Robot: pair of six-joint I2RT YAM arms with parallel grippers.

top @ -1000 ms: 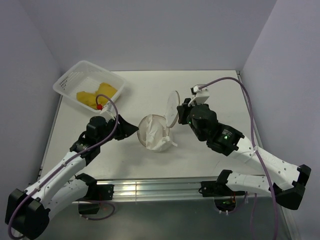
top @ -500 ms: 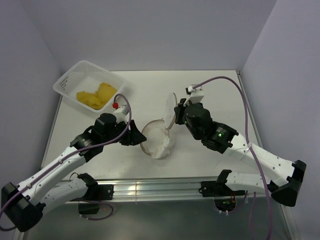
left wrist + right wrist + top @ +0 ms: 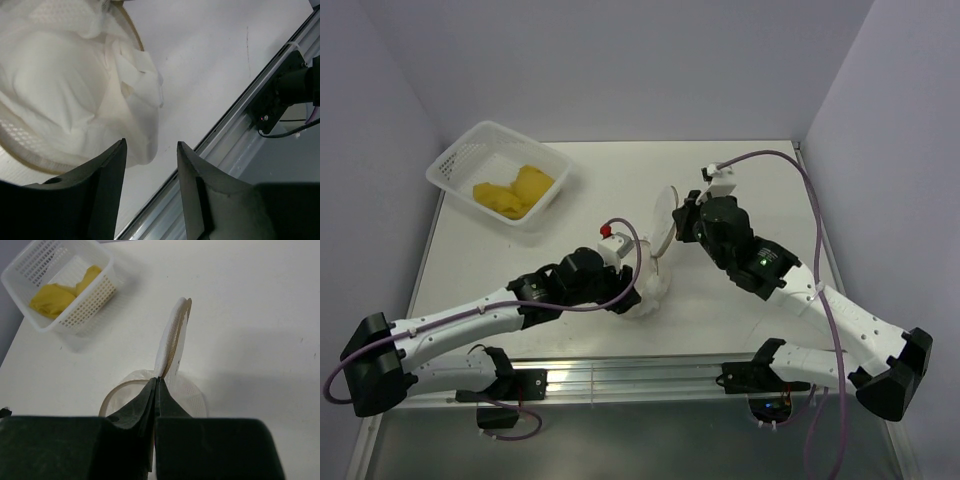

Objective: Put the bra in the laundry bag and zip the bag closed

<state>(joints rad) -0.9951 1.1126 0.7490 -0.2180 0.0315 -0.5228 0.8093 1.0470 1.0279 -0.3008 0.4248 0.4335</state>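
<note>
Left wrist view: the left pincer (image 3: 150, 172) stands half-open and empty beside the white bra (image 3: 75, 95), which spills over the laundry bag (image 3: 17, 132) rim. The right pincer (image 3: 156, 385) pinches the lid (image 3: 175, 335) upright. The overhanging fold likely needs tucking inside before zipping.

Both arms: white link shells, black joint housings, black fingers (image 3: 100, 190), a purple cable (image 3: 770, 155) on each. Left arm (image 3: 460, 322) has a red cap (image 3: 609, 230) at the wrist. Right arm (image 3: 840, 320) has a white connector block (image 3: 720, 182) and a green LED (image 3: 758, 264).
</note>
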